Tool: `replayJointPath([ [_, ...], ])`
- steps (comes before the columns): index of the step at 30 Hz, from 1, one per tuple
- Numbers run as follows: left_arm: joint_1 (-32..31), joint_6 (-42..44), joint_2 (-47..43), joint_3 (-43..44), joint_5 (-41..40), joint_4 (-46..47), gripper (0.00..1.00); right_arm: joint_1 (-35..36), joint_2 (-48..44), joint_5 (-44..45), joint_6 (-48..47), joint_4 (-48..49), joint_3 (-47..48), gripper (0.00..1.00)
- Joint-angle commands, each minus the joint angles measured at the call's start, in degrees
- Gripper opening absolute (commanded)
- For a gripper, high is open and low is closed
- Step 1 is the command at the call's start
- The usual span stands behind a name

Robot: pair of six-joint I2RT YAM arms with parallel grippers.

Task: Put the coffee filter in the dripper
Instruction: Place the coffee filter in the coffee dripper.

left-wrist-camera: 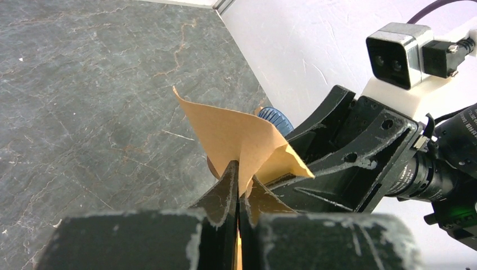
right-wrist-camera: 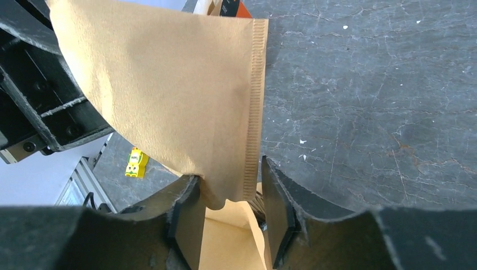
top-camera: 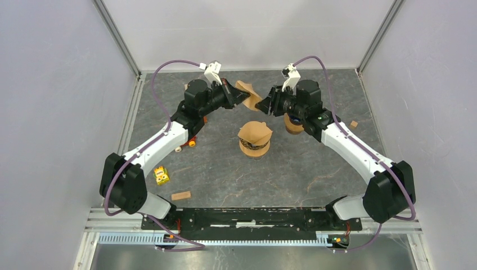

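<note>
Standing on the grey stone-patterned table [top-camera: 315, 169], below the raised arms, was a brown stand [top-camera: 255, 140] with tan paper on top. A second brown item [top-camera: 292, 126] with a blue top sat half hidden under the right arm. Which of the two was the dripper could not be told. A yellow block [top-camera: 161, 175] and a wooden block [top-camera: 180, 196] lay near the left arm's base, and a small brown cube [top-camera: 353, 124] lay off to the right. The coffee filter [top-camera: 248, 89] hung in the air between the two wrists, over the far part of the table. The left gripper [left-wrist-camera: 239, 183] was pinched tight on one fold of it. The right gripper [right-wrist-camera: 229, 188] stood partly open, with the filter's crimped edge hanging between its fingers and a gap on one side.
</note>
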Motion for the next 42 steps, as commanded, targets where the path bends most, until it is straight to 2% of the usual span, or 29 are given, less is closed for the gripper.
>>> replayJointPath([
  [1, 0.30, 1.25, -1.45, -0.70, 0.54, 2.93, 0.02, -0.39, -0.13, -0.55, 0.24, 2.73, -0.23, 0.42],
  [14, 0.24, 2.56, -1.86, -1.06, 0.09, 2.56, 0.02, -0.41, -0.40, 0.49, -1.51, 2.21, 0.74, 0.14],
  [19, 0.25, 2.90, -2.05, -0.99, 0.22, 2.57, 0.02, -0.41, -0.65, 2.65, -3.51, 0.93, 1.58, 0.00],
  [23, 0.30, 3.14, -2.29, -0.71, 0.79, 2.66, 0.02, -0.40, -1.01, 3.55, -4.44, 0.93, 1.79, 0.00],
  [30, 0.28, 2.14, -2.26, -1.35, 1.38, 4.28, 0.02, -0.33, -1.24, 3.17, -4.04, 0.92, 1.32, 0.30],
  [38, 0.28, -0.16, -1.93, -4.71, 2.71, 12.21, 0.02, -0.33, -1.62, 1.08, -1.31, 1.76, -0.61, 0.47],
  [42, 0.25, -0.24, -1.83, -5.60, 2.73, 13.74, 0.02, -0.38, -1.55, -1.90, 2.05, 4.68, -2.72, 0.52],
])
